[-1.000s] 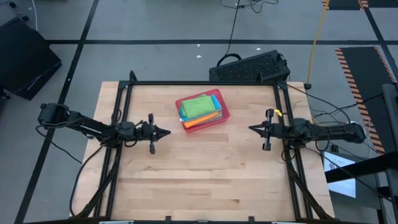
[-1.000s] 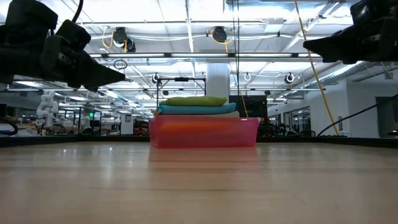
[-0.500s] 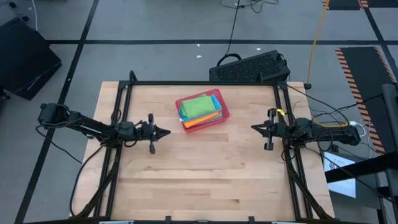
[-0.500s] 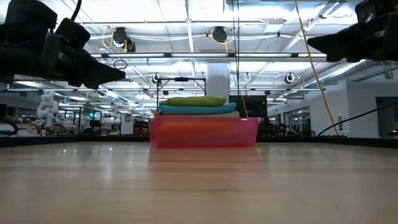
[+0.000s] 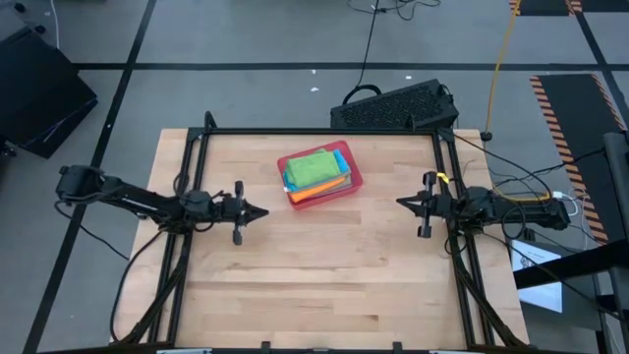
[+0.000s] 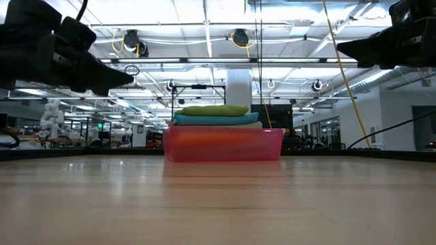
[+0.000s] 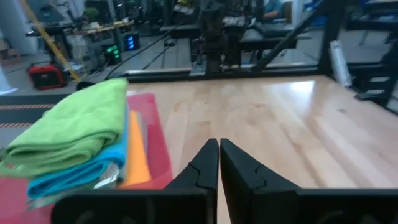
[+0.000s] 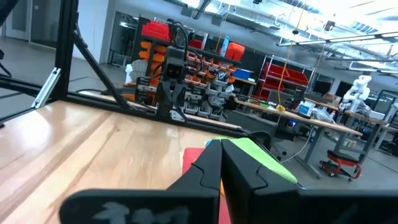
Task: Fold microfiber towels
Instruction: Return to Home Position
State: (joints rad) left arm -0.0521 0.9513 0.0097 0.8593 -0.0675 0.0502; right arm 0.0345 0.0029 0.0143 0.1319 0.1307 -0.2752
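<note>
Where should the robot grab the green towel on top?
Probably from above, pinching one edge of the green towel: it lies flat on top, higher than the wall of the red tray, so nothing blocks its sides.

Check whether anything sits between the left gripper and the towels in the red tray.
Nothing visible does. Only bare table lies between the left gripper, shut and hovering at the table's left side, and the folded towels stacked in the tray. The tray's low wall is the only edge it would have to clear.
</note>
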